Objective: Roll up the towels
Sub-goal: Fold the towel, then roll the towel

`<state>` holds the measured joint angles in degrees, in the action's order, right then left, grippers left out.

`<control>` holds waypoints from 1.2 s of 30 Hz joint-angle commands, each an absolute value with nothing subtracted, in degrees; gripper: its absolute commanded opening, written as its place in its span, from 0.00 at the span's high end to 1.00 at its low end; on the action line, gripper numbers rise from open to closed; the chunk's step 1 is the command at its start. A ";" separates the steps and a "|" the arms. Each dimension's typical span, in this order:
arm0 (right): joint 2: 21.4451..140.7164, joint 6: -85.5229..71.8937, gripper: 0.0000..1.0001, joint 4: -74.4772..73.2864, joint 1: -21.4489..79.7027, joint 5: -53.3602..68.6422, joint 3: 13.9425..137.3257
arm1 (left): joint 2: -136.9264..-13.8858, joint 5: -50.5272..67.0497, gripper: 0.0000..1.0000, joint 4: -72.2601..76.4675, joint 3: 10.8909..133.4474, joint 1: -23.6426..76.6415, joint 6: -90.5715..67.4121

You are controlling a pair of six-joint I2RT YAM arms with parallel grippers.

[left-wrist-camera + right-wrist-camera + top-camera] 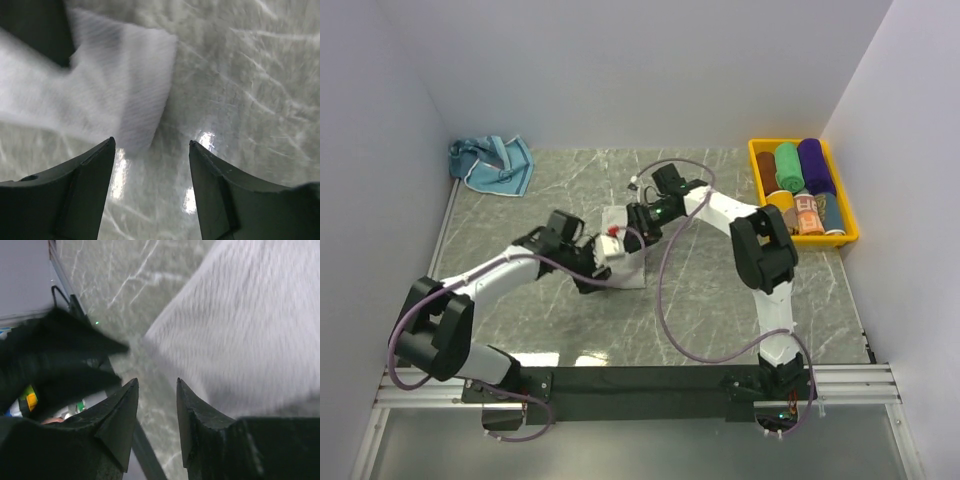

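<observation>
A pale grey-white towel [632, 272] lies flat at the middle of the table, partly hidden under both grippers. My left gripper [603, 262] is open over its near left part; in the left wrist view [151, 145] the jaws stand wide apart over bare table, with a corner of the towel [115, 85] just ahead. My right gripper [638, 226] is over the towel's right side; in the right wrist view [157, 382] its jaws are apart and empty beside a towel [240, 325] corner. A light blue towel [492, 163] lies crumpled at the back left.
A yellow bin [757, 165] at the back right holds rolled towels: green [787, 166], purple [814, 165], brown [766, 168] and others. White walls close in the back and sides. The left arm [55, 355] shows dark and blurred close to the right gripper.
</observation>
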<state>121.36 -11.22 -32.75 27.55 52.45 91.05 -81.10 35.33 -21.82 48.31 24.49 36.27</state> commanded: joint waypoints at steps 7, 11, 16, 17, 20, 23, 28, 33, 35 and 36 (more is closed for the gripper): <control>131.57 -12.75 0.63 -29.18 30.23 50.01 95.53 | -81.12 23.21 0.36 -5.73 41.49 36.47 53.43; 132.72 -11.78 0.64 -29.53 30.15 49.31 95.19 | -84.54 21.36 0.39 -4.13 40.34 37.18 57.38; 132.36 -10.72 0.64 -30.49 30.06 49.39 95.19 | -88.59 20.21 0.48 -6.24 41.13 37.27 58.45; 132.19 -10.64 0.64 -30.59 30.15 49.39 95.19 | -89.03 20.39 0.51 -6.68 41.22 37.27 58.36; 131.84 -10.20 0.64 -31.20 30.23 49.66 95.19 | -88.33 22.32 0.64 -8.43 41.31 37.35 58.80; 130.61 -9.32 0.65 -32.34 30.23 49.92 94.84 | -87.72 24.52 0.79 -11.59 42.45 37.27 57.75; 126.75 -7.82 0.61 -34.88 29.53 51.50 95.18 | -86.75 30.74 0.94 -20.10 46.66 37.35 51.62; 123.05 -6.51 0.59 -38.32 25.58 52.56 99.05 | -87.01 35.41 0.99 -25.48 50.88 36.74 46.33; 122.70 -5.89 0.58 -39.11 24.53 51.95 100.54 | -87.45 37.52 0.99 -27.06 51.76 36.21 44.57; 122.78 -4.84 0.58 -40.50 23.83 50.73 101.24 | -87.71 37.88 0.99 -27.42 52.72 36.04 43.86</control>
<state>128.01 -7.62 -37.56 26.37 52.38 96.97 -87.92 31.64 -22.61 49.47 36.64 48.23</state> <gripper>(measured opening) 0.417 0.050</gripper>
